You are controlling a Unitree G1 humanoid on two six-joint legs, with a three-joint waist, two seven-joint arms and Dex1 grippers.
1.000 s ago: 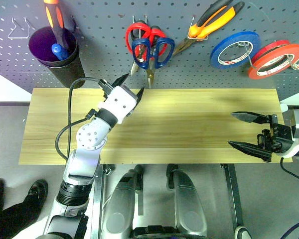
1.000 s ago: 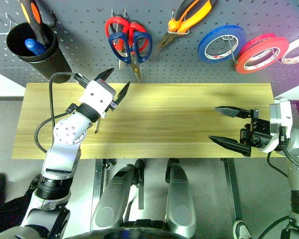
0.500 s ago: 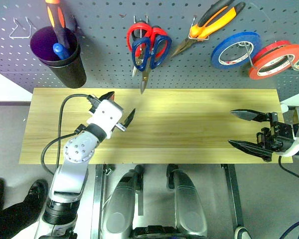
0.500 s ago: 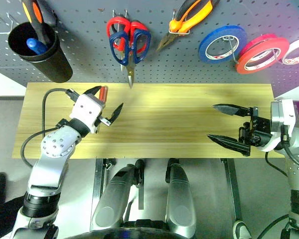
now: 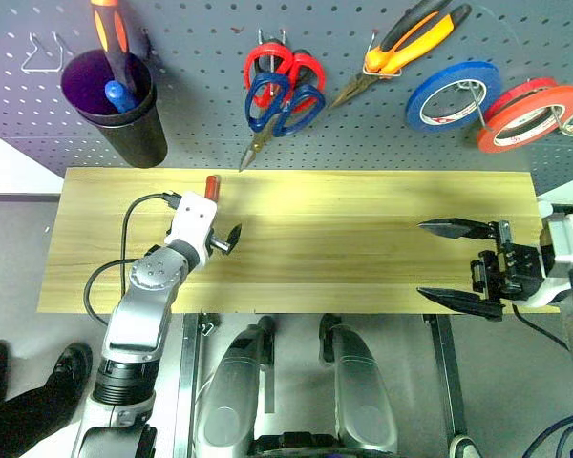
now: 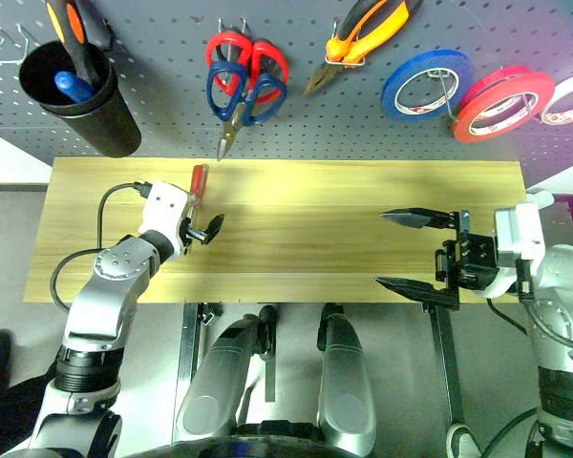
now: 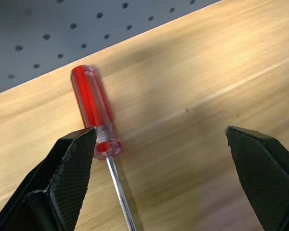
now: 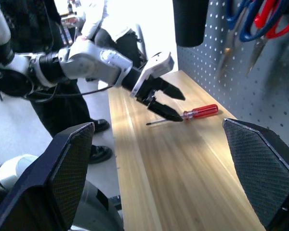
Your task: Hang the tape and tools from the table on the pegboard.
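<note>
- The pegboard (image 5: 201, 114) behind the bench (image 5: 363, 239) already carries dark-handled scissors (image 5: 282, 100), pliers (image 5: 406, 43) and red-orange tape (image 5: 527, 114).
- Left tool (image 7: 159, 159), spread, straddles the red-handled screwdriver (image 7: 94, 113) near the bench's back left edge; only it seems left.
- Right tool (image 5: 454, 265), spread, holds nothing.

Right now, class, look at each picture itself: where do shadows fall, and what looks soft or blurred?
Left wrist view: the red-handled screwdriver casts a soft shadow on the table; the left gripper fingers sit close and dark. Right wrist view: the hanging scissors look soft, and a bright patch lies on the wood. Left eye view: the black cup throws a shadow on the pegboard.
</note>
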